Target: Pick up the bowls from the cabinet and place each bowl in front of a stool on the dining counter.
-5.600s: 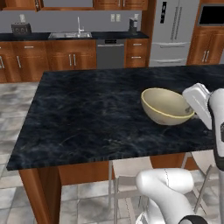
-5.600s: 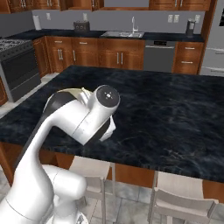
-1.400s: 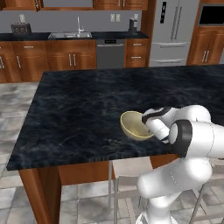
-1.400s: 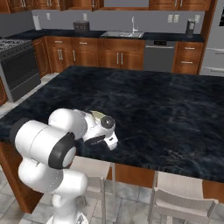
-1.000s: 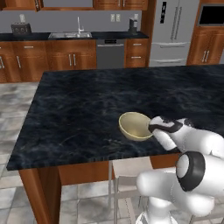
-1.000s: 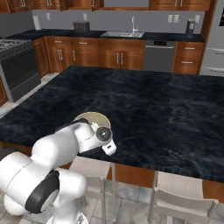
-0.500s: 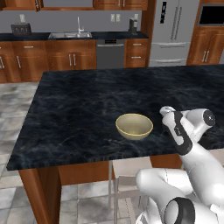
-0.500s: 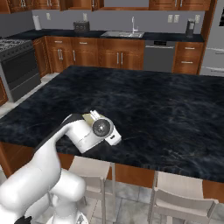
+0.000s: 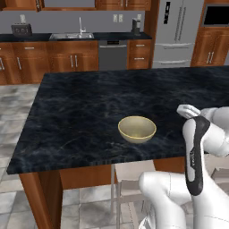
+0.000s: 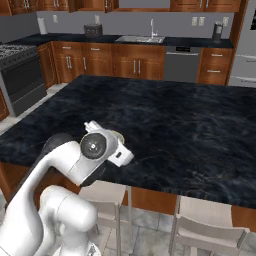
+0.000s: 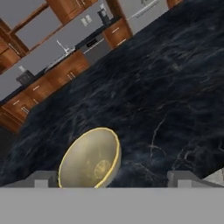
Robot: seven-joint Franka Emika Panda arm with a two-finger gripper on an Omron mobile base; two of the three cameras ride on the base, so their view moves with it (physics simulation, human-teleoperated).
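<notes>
Seen across the dining counter [image 9: 80, 112], a broad black marble slab veined in white on a red-brown wood base. Beneath its near edge, a pale stool [image 9: 134, 176]. Upright near that edge, directly above the stool, one olive-beige bowl [image 9: 137, 129] with a thin yellow rim, standing free on the marble. To the right of the bowl, the gripper [image 11: 114, 177], fingers [image 11: 43, 178] spread wide to either side, grasping nothing.
</notes>
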